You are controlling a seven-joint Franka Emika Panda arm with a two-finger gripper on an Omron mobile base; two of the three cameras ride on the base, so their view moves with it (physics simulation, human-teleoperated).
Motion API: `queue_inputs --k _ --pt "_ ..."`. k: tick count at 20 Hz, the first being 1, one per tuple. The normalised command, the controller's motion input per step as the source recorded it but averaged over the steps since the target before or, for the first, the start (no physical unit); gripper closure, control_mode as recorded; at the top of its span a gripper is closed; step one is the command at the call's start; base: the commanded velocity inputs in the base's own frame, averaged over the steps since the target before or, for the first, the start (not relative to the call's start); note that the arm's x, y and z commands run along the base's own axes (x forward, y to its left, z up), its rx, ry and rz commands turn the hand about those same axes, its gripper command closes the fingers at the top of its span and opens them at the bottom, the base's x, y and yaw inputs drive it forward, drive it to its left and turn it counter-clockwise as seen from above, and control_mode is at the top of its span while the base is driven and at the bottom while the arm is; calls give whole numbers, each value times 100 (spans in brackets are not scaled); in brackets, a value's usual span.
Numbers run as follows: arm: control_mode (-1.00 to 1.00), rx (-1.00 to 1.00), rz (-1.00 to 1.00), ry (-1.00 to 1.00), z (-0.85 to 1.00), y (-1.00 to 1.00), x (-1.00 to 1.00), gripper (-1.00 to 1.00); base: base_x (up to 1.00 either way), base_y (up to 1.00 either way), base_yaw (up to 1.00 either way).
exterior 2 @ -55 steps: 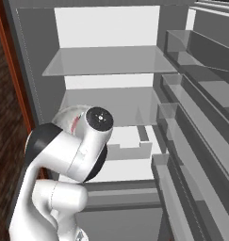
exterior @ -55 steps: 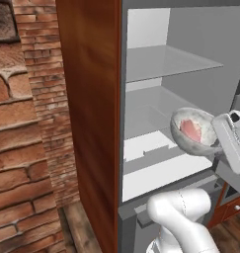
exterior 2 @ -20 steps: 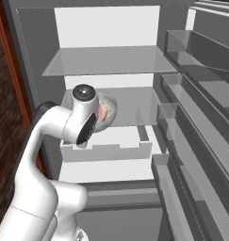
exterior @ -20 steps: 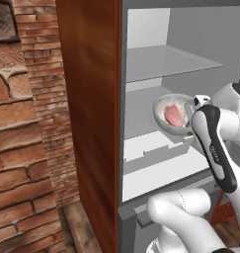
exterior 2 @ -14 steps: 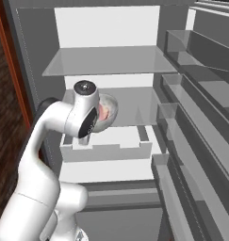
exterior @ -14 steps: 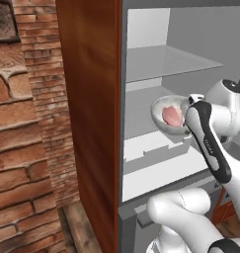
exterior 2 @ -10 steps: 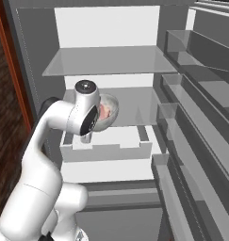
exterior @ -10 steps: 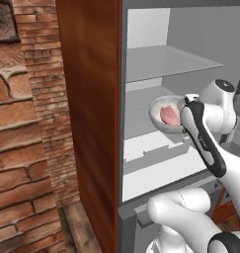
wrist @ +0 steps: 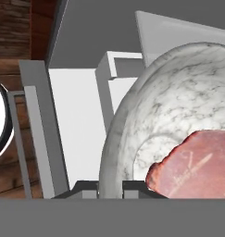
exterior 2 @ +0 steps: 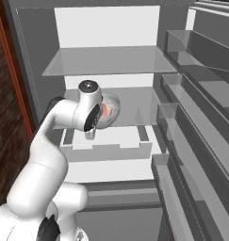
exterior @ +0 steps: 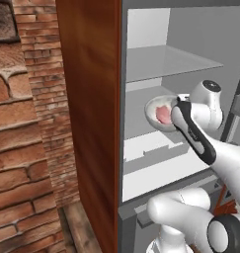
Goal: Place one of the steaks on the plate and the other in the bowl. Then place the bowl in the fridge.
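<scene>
The whitish speckled bowl hangs tilted inside the open fridge, just above its middle shelf. A pink steak lies in it. My gripper is shut on the bowl's near rim, seen from the right side. In the right base view the bowl with the steak shows just past the hand, in front of the fridge back wall. In the hand view the bowl is close up, the steak sits low in it, and the gripper pinches its rim. The plate is out of view.
A white drawer sits below the bowl and a glass shelf above it. Door bins line the right side. A brown wooden panel and a brick wall stand left of the fridge.
The arm has reached deeper into the fridge, carrying the bowl with the steak further in over the middle shelf. The grip has stayed shut.
</scene>
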Motion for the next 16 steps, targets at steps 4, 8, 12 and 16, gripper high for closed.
queue_inputs --k 4,8,12,16 --pt "-100 -1 0 0 -11 0 34 100 0 0 0" --pt "-100 0 0 0 -6 0 33 100 0 0 0" --pt "-100 0 0 0 -10 0 36 100 0 0 0" --pt "-100 0 0 0 -16 0 26 100 0 0 0"
